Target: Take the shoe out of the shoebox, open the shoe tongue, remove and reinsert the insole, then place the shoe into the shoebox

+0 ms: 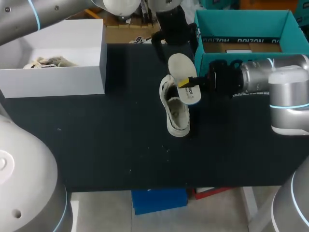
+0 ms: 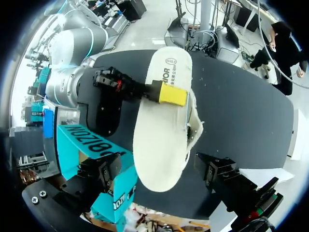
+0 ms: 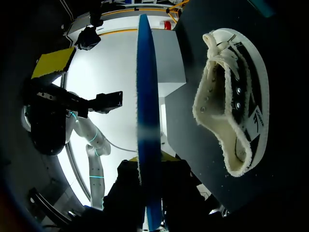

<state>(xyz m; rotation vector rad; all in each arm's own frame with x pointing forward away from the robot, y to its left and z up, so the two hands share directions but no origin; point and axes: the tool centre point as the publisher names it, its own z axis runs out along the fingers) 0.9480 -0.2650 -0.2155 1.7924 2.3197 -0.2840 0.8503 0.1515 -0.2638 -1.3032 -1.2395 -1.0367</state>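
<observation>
Head view: dark surface [image 1: 96,145]. The shoe [image 1: 177,112] lies on it near the middle, upright on its sole, well apart from both boxes. The insole [image 1: 181,65] is off the surface, above the shoe's toe end, pale face up. The right arm [image 1: 270,77] comes in level from the right. The right jaws are clamped on the insole's edge, with one yellow fingertip [image 1: 183,83] showing on top. The left arm [image 1: 19,19] enters from the far left corner, and its dark wrist hangs past the insole's far end. A white shoebox [image 1: 58,79] stands at far left with a second shoe [image 1: 48,62] inside. A teal box [image 1: 217,60] stands at far right.

Left wrist view: the insole [image 2: 161,145] faces the camera flat, one end between this arm's own fingers [image 2: 104,171]. The left jaws are apart, with a gap on each side, neither touching. The right arm's yellow fingertip [image 2: 173,95] is pressed on the insole's middle. A frayed rim of the shoe [image 2: 195,128] peeks out just behind the insole. The corner of the teal box [image 2: 82,145] is beside the left jaws.

Right wrist view: the insole [image 3: 147,96] is seen edge-on, its blue underside edge running straight out from between the dark fingers [image 3: 128,188], pinched from both sides. The shoe [image 3: 236,96] lies beside it on the surface, not touching, with its opening and laces turned this way. Beyond the insole, a yellow fingertip [image 3: 53,63] of the left jaws stands clear of its mate.
</observation>
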